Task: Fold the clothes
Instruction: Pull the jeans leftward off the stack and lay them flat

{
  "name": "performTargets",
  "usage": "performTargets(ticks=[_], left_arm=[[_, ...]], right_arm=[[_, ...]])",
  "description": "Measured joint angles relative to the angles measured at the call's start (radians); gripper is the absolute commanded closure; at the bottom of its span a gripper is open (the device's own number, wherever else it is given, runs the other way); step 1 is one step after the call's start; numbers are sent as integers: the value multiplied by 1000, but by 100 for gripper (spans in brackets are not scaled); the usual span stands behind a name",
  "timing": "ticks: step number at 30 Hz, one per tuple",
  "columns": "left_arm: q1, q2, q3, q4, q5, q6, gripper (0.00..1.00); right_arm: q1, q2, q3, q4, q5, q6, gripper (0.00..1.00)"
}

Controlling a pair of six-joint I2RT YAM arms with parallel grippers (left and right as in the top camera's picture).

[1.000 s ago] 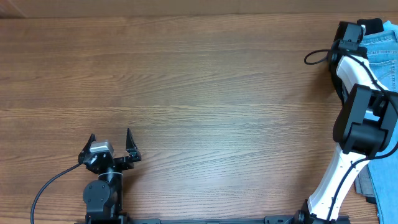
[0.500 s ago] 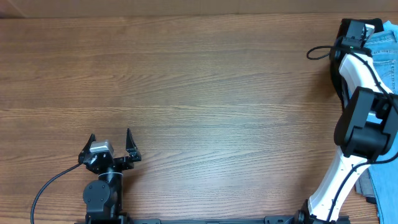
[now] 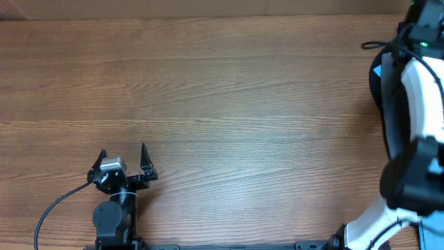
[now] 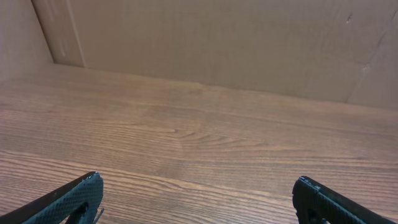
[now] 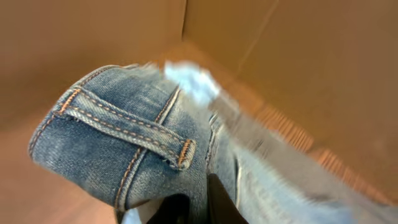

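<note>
- wooden table point(image 3: 222, 90): landmark for every entry below. no garment is spread on its middle or left.
- cardboard wall point(image 4: 217, 43): stands along the table's far edge.
- right arm point(image 3: 416, 90): white and black, runs up the table's right edge to its far right corner, wrist raised.
- jeans point(image 5: 137, 143): light blue denim with orange stitching, bunched and lifted off the table at its far right corner. from overhead almost all hidden by the arm. the lower part is blurred, so the lie of the legs cannot be told.
- left gripper point(image 3: 123, 150): near the table's front edge, left of centre. jaws wide apart, nothing between them.
- right gripper point(image 5: 193, 208): above the table's far right corner. dark fingers mostly covered by denim, apparently clamped on the waistband.
- belt loop point(image 5: 130, 130): on the waistband, facing the wrist camera.
- progress: early by this evidence. garment grasped but not laid out, no fold visible. left to do: bring the jeans onto the table's middle, flatten, fold legs together, fold again.
</note>
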Motion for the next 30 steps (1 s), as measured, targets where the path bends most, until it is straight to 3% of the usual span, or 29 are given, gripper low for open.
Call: performTargets(ticks=[5,10,21,22,23,25,30], left_arm=[[0,0,0,0,0,0,0],[0,0,0,0,0,0,0],[0,0,0,0,0,0,0],[0,0,0,0,0,0,0],[0,0,0,0,0,0,0],[0,0,0,0,0,0,0],[0,0,0,0,0,0,0]], right_arm=[[76,-175,0,23,-92,5,96],[282,-217,4,81,-229,38,96],[818,63,5,295,-598,304,96],[857,98,5,313,-627,323,92],[915,145,5,330,-662,345,73],[1016,204,4,355,-709,375,59],[1089,196,46,329,-720,345,54]])
